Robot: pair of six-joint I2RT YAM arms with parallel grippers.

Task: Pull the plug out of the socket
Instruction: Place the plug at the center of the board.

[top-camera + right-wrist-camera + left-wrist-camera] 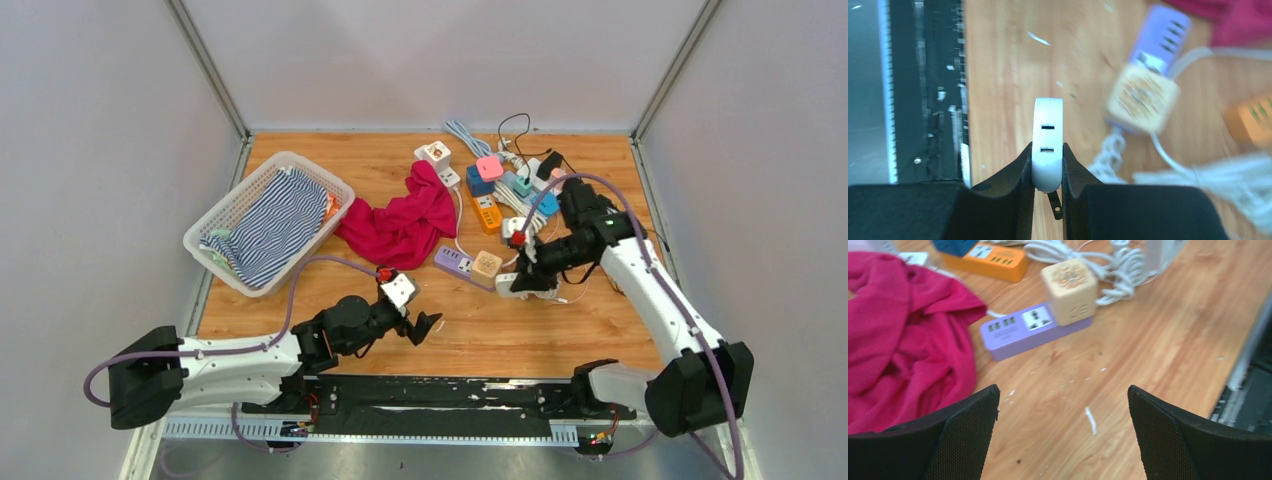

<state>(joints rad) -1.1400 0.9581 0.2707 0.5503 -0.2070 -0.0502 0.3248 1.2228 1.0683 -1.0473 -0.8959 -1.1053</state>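
Observation:
My right gripper (1047, 147) is shut on a flat white plug (1048, 125) with two slots in its face. A bare metal prong (1054, 205) sticks out under it, in no socket. In the top view the right gripper (524, 281) and the plug (507, 281) sit just right of a purple socket strip (453, 262). A beige cube adapter (487, 264) stands on the strip's end. My left gripper (420, 324) hovers near the front, open and empty (1063, 395), with the purple strip (1018, 332) and cube (1069, 284) ahead of it.
A crimson cloth (400, 220) lies left of the strip. A white basket (215, 225) with a striped cloth (275, 225) stands at the left. Coloured power strips and tangled cables (515, 180) crowd the back right, with an orange strip (487, 213). A black rail (440, 390) runs along the near edge.

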